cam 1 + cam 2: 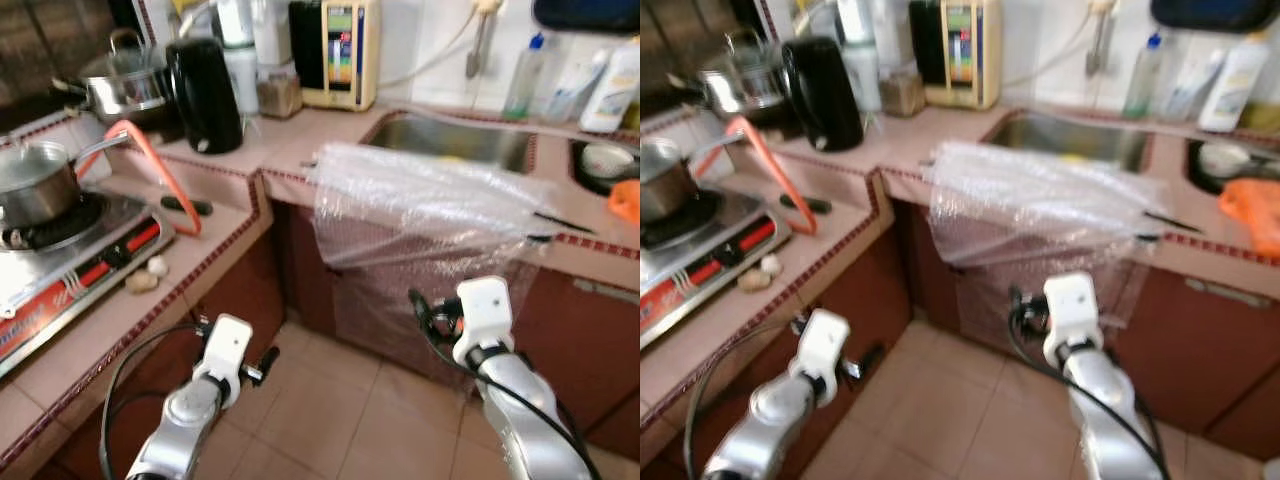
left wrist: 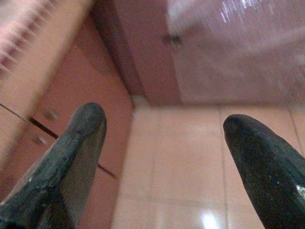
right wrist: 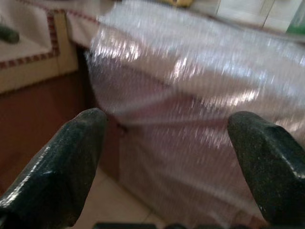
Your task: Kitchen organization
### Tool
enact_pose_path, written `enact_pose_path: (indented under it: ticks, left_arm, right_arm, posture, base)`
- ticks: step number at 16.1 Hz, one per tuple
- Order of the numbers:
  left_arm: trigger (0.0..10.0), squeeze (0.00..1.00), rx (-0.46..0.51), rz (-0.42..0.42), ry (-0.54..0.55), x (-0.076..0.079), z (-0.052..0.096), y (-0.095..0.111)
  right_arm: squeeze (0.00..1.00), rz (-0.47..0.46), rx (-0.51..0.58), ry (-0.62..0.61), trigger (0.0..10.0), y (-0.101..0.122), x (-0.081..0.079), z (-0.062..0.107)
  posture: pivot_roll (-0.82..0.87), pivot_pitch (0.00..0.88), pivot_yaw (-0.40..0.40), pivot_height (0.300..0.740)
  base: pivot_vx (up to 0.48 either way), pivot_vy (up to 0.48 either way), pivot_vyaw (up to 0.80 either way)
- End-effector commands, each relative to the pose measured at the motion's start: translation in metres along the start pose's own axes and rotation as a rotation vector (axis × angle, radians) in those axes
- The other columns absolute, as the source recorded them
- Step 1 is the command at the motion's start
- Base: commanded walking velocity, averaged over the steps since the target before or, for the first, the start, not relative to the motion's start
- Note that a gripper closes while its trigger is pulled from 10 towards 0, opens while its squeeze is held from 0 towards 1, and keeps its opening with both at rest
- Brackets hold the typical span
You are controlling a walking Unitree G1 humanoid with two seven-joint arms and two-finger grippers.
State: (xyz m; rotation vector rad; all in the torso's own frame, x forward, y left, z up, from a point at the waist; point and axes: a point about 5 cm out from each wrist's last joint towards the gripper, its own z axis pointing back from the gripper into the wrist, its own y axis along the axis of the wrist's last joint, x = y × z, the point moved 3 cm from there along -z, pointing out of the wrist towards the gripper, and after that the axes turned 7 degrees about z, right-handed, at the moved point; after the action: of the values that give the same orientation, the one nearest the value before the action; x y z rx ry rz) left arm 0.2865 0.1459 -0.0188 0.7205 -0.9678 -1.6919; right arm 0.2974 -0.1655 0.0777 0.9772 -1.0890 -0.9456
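Right hand (image 3: 164,167) spread, empty, facing plastic sheet (image 1: 420,200) at 12 o'clock | left hand (image 2: 162,162) spread, empty | risk: sheet slides off worktop (image 1: 290,150) when pinched.

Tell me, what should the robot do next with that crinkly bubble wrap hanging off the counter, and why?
Probably reach the right gripper forward to the bubble wrap. The sheet drapes over the counter edge by the sink, straight ahead of that gripper, whose fingers are open and apart from it. The left gripper, also open, points at the floor tiles.

Parted jaws above tiled floor (image 2: 190,157)
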Motion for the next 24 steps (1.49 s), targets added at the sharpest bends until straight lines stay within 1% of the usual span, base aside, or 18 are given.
enact_pose_path:
  ticks: [1,2,3,4,5,6,7,9,10,11,12,13,14,16,17,19,22,24]
  left_arm:
    - [10.0,0.00,-0.083,0.013,-0.010,-0.003,-0.002,-0.018]
    - [10.0,0.00,-0.144,0.027,-0.030,0.000,-0.002,-0.032]
    - [10.0,0.00,-0.211,0.011,-0.027,-0.002,0.000,-0.048]
    - [10.0,0.00,-0.273,0.021,-0.032,-0.002,0.003,-0.061]
    - [10.0,0.00,-0.305,-0.007,-0.051,0.000,0.006,-0.068]
    - [10.0,0.00,-0.352,-0.051,-0.044,-0.002,0.010,-0.078]
    - [10.0,0.00,-0.397,-0.049,-0.029,-0.005,0.014,-0.087]
    - [10.0,0.00,-0.473,-0.057,-0.012,-0.009,0.022,-0.101]
    - [10.0,0.00,-0.522,-0.081,-0.019,-0.008,0.027,-0.111]
    - [10.0,0.00,-0.525,-0.065,-0.017,-0.007,0.028,-0.112]
    - [10.0,0.00,-0.515,-0.027,-0.062,0.002,0.026,-0.112]
    - [10.0,0.00,-0.511,-0.008,-0.086,0.007,0.026,-0.113]
    - [10.0,0.00,-0.514,-0.019,-0.081,0.009,0.025,-0.113]
    - [10.0,0.00,-0.519,-0.052,-0.099,0.014,0.025,-0.114]
    - [10.0,0.00,-0.519,-0.066,-0.110,0.015,0.025,-0.114]
    - [10.0,0.00,-0.524,-0.078,-0.124,0.016,0.024,-0.113]
    - [10.0,0.00,-0.521,-0.125,-0.152,0.020,0.017,-0.105]
    - [10.0,0.00,-0.520,-0.131,-0.149,0.018,0.018,-0.105]
  right_arm:
    - [0.00,-0.021,-0.062,0.064,10.0,-0.019,-0.018,-0.005]
    - [0.00,-0.059,-0.118,0.066,10.0,-0.036,-0.023,-0.007]
    - [0.00,-0.119,-0.225,0.050,10.0,-0.066,-0.031,-0.009]
    - [0.00,-0.136,-0.321,0.027,10.0,-0.092,-0.037,-0.006]
    - [0.00,-0.152,-0.377,0.016,10.0,-0.105,-0.040,-0.002]
    - [0.00,-0.186,-0.464,0.013,10.0,-0.124,-0.046,0.006]
    - [0.00,-0.167,-0.524,0.019,10.0,-0.138,-0.049,0.014]
    - [0.00,-0.175,-0.625,0.032,10.0,-0.158,-0.053,0.028]
    - [0.00,-0.112,-0.681,0.066,10.0,-0.170,-0.056,0.038]
    - [0.00,-0.097,-0.718,0.065,10.0,-0.178,-0.056,0.046]
    - [0.00,-0.108,-0.761,0.039,10.0,-0.187,-0.053,0.056]
    - [0.00,-0.102,-0.784,0.037,10.0,-0.192,-0.053,0.062]
    - [0.00,-0.068,-0.802,0.080,10.0,-0.197,-0.058,0.070]
    - [0.00,-0.038,-0.819,0.110,10.0,-0.202,-0.061,0.078]
    - [0.00,-0.034,-0.825,0.111,10.0,-0.203,-0.062,0.080]
    - [0.00,-0.059,-0.838,0.086,10.0,-0.205,-0.063,0.083]
    - [0.00,-0.057,-0.844,0.095,10.0,-0.207,-0.068,0.088]
    - [0.00,-0.057,-0.847,0.092,10.0,-0.208,-0.069,0.089]
  posture:
    - [-0.12,0.000,0.049,0.740]
    - [-0.12,0.000,0.044,0.740]
    - [-0.12,0.000,0.032,0.740]
    - [-0.11,0.000,0.026,0.740]
    - [-0.10,0.000,0.024,0.740]
    - [-0.10,0.000,0.020,0.740]
    - [-0.10,0.000,0.021,0.740]
    - [-0.09,0.000,0.012,0.740]
    - [-0.09,0.000,0.007,0.740]
    - [-0.09,0.000,0.007,0.740]
    - [-0.08,0.000,-0.009,0.740]
    - [-0.08,0.000,-0.015,0.740]
    - [-0.08,0.000,-0.015,0.740]
    - [-0.08,0.000,-0.009,0.740]
    - [-0.09,0.000,-0.003,0.740]
    - [-0.11,0.000,0.019,0.740]
    - [-0.12,0.000,0.037,0.740]
    - [-0.13,0.000,0.045,0.740]
  base:
    - [0.000,0.000,0.00]
    - [0.000,0.000,0.00]
    - [0.000,0.000,0.00]
    - [0.000,0.000,0.00]
    - [0.000,0.000,0.00]
    - [0.000,0.000,0.00]
    - [0.000,0.000,0.00]
    - [0.000,0.000,0.00]
    - [0.000,0.000,-0.62]
    - [0.000,0.000,-0.80]
    - [0.000,0.000,-0.80]
    - [0.000,0.000,-0.80]
    - [0.000,0.000,-0.80]
    - [0.000,0.000,-0.79]
    - [0.000,0.000,-0.79]
    - [0.000,0.000,-0.79]
    - [0.000,0.000,-0.79]
    - [0.000,0.000,-0.79]
